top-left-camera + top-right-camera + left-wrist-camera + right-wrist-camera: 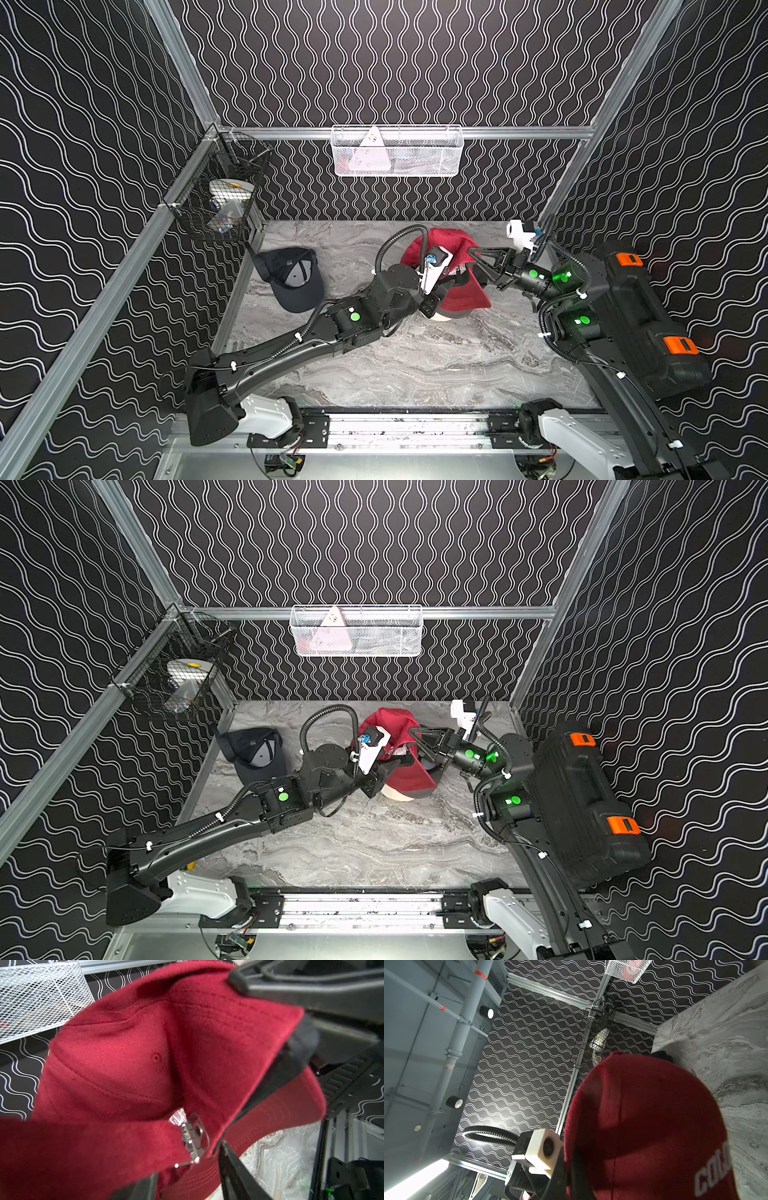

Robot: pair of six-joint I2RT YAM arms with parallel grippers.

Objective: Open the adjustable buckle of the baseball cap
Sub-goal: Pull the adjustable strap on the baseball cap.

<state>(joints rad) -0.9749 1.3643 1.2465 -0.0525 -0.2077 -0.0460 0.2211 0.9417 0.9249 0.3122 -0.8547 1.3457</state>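
The red baseball cap (465, 293) (409, 771) is held up off the marble table (415, 365), with its outside facing the left wrist camera. My right gripper (471, 252) (411, 731) is shut on the cap's rim beside the brim. The cap's crown (643, 1118) fills the lower right of the right wrist view. The silver adjustable buckle (194, 1138) sits on the back strap, and a thin metal bar sticks out at its lower end. My left gripper (187, 1180) (435, 298) is just below the buckle. Its jaws stand apart, one finger (234, 1172) beside the buckle, with red fabric behind them.
A dark navy cap (291, 278) lies upside down at the table's left side. A white wire basket (397, 151) hangs on the back wall and a black wire basket (220, 195) on the left rail. A black case with orange latches (648, 316) stands at the right.
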